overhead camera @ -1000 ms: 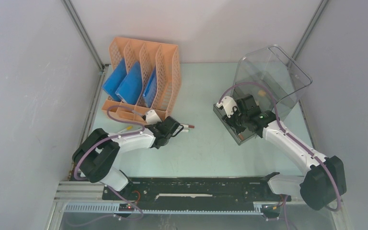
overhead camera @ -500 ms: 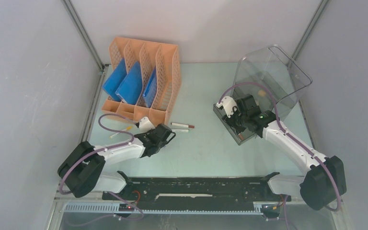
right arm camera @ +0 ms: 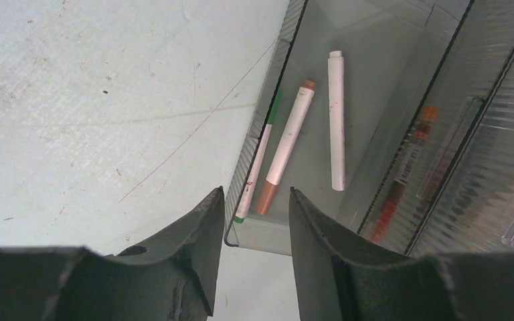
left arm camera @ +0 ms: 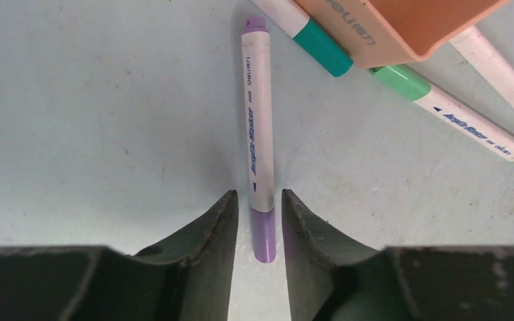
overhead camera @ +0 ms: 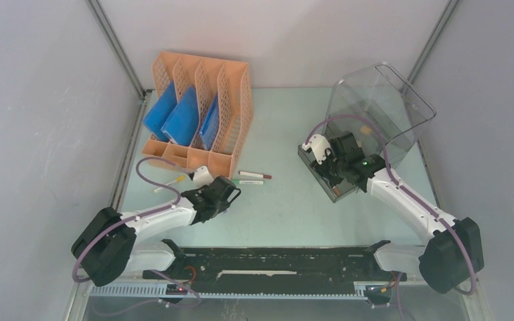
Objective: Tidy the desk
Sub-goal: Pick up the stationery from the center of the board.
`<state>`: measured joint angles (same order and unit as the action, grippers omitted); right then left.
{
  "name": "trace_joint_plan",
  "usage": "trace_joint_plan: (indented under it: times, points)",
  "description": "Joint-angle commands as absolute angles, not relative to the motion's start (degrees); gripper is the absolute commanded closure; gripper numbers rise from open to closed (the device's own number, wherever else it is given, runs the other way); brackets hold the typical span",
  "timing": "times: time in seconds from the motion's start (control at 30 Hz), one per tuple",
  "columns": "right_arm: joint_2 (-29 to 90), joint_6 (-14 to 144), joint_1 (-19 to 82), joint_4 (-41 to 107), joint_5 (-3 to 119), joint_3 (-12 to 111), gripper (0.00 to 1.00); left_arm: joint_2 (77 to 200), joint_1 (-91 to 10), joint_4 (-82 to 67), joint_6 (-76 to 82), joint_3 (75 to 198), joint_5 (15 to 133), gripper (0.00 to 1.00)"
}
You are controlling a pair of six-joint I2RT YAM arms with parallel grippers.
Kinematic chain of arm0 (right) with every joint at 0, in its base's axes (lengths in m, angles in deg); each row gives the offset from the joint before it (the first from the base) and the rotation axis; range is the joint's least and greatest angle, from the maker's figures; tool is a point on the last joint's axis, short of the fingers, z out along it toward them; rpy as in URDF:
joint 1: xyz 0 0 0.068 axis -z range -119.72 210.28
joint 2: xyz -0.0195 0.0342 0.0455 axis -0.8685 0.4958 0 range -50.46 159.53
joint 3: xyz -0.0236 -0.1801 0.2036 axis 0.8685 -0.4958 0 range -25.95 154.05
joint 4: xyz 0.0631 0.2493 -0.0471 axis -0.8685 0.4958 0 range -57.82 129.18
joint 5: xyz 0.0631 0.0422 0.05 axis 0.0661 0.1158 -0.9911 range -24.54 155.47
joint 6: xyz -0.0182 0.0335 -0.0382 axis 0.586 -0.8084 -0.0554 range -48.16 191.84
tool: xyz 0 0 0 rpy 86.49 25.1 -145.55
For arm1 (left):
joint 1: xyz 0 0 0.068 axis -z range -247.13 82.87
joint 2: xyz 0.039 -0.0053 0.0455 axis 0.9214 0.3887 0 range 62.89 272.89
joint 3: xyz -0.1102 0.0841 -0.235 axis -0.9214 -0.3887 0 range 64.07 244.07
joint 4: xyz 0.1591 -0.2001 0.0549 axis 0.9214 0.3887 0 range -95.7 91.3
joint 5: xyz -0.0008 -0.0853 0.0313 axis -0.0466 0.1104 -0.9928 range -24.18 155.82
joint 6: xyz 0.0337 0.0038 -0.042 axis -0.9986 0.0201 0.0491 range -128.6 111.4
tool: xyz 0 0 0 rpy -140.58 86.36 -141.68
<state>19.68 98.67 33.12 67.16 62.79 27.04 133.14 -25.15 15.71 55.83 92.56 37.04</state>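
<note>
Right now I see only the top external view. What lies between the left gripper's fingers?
Observer: A purple-capped marker lies flat on the desk; the left gripper straddles its near cap, with a small gap on each side.
Operator: Is another marker close to it?
Observer: A teal-capped marker lies beyond its far end, beside a corner of the orange rack, apart from it.
Operator: What is in the clear drawer?
Observer: A green-tipped marker, a brown-capped marker and a plain white marker.

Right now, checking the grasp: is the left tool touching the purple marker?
Apart. The left wrist view shows the left tool straddling the purple marker, with bare desk showing on either side of it.
</note>
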Motion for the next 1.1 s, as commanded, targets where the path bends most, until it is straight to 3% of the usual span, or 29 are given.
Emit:
trace_joint_plan:
  times: [0.0, 0.1, 0.3, 0.6, 0.87, 1.07]
  points:
    - [18.4, 99.4, 32.5, 66.9, 62.6, 28.8, 0.52, 133.6, -25.5, 20.1, 51.3, 93.2, 34.7, 0.53]
    - [18.4, 99.5, 32.5, 66.9, 62.4, 28.9, 0.52, 136.2, -26.3, 20.4, 48.8, 95.0, 33.8, 0.45]
    - [18.2, 99.4, 32.5, 66.9, 62.5, 28.9, 0.52, 141.0, -28.8, 18.2, 45.9, 97.1, 35.7, 0.45]
    - [18.1, 99.5, 32.5, 66.9, 62.5, 28.9, 0.52, 145.9, -29.7, 16.8, 46.4, 97.6, 37.2, 0.65]
    - [18.0, 99.5, 32.4, 66.9, 62.2, 28.9, 0.52, 144.6, -29.7, 15.2, 46.0, 95.5, 40.8, 0.96]
    - [17.4, 99.5, 32.3, 67.1, 61.3, 28.9, 0.52, 137.9, -29.6, 14.5, 44.4, 92.5, 44.8, 1.00]
